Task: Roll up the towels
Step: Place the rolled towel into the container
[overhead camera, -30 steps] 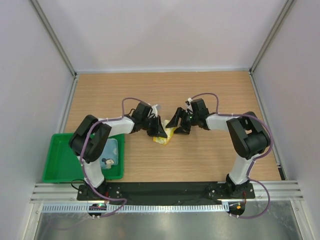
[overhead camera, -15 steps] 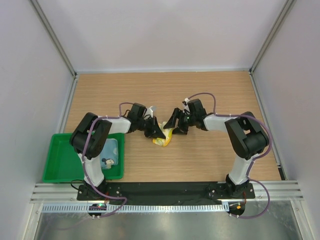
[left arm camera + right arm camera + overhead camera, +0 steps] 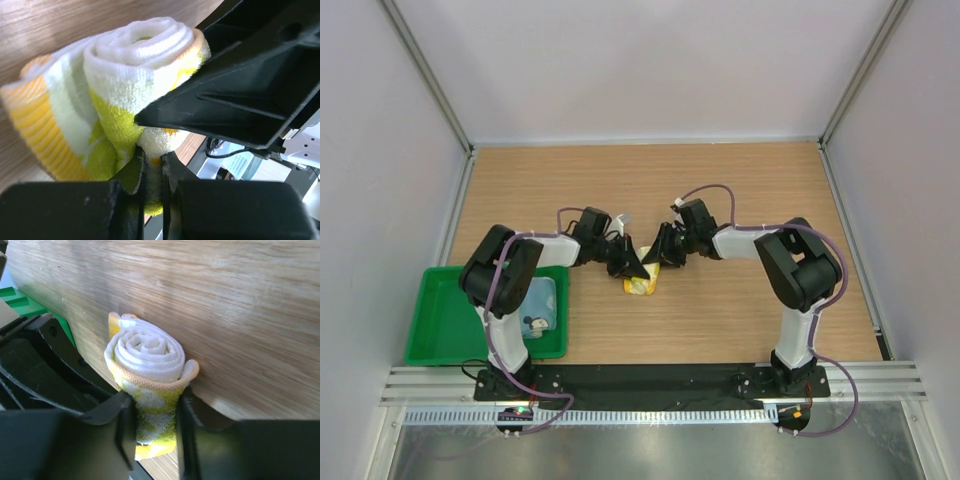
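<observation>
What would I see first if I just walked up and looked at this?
Probably the yellow towel, rolled up like a little snail in the middle of the wooden table. The left gripper pinches it and the right gripper is closing on it, one from each side. After that, the bright green tray at the table's near left edge, with the blue towel lying in it.

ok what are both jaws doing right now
left: jaws shut on the yellow towel
right: jaws closing on the same towel's rolled end
</observation>
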`<state>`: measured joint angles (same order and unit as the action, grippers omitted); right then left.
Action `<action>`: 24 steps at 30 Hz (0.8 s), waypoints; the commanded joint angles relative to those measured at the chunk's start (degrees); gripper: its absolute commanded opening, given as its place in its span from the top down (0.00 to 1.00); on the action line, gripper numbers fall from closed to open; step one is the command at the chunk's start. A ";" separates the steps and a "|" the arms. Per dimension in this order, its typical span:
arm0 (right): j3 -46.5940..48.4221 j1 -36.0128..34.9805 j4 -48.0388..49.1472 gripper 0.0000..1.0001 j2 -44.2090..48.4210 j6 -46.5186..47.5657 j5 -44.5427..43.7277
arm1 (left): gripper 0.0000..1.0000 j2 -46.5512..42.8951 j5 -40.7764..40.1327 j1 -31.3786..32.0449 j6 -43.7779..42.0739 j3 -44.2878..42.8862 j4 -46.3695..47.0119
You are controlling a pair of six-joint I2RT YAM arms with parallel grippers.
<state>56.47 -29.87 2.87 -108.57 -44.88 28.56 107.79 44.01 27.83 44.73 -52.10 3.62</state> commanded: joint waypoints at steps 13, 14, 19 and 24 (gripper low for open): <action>1.10 -3.44 0.73 0.99 -0.50 0.67 -2.72 | 0.71 -3.37 -3.05 0.64 -1.31 2.79 -8.00; 1.54 -3.36 0.56 0.99 -0.24 0.67 -2.72 | 0.69 -4.77 -3.23 0.73 -1.57 2.70 -8.71; 2.59 -3.44 -0.85 0.99 1.96 0.32 -2.72 | 0.61 -9.17 -5.68 0.73 -4.03 0.68 -14.59; 3.74 -3.44 -2.52 0.99 5.03 -0.03 -2.63 | 0.58 -15.49 -9.46 0.73 -7.19 -3.53 -24.43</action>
<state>57.78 -33.23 1.50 -107.92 -45.23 27.59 97.60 37.01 28.25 40.82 -51.75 -12.16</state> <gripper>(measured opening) 0.295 0.417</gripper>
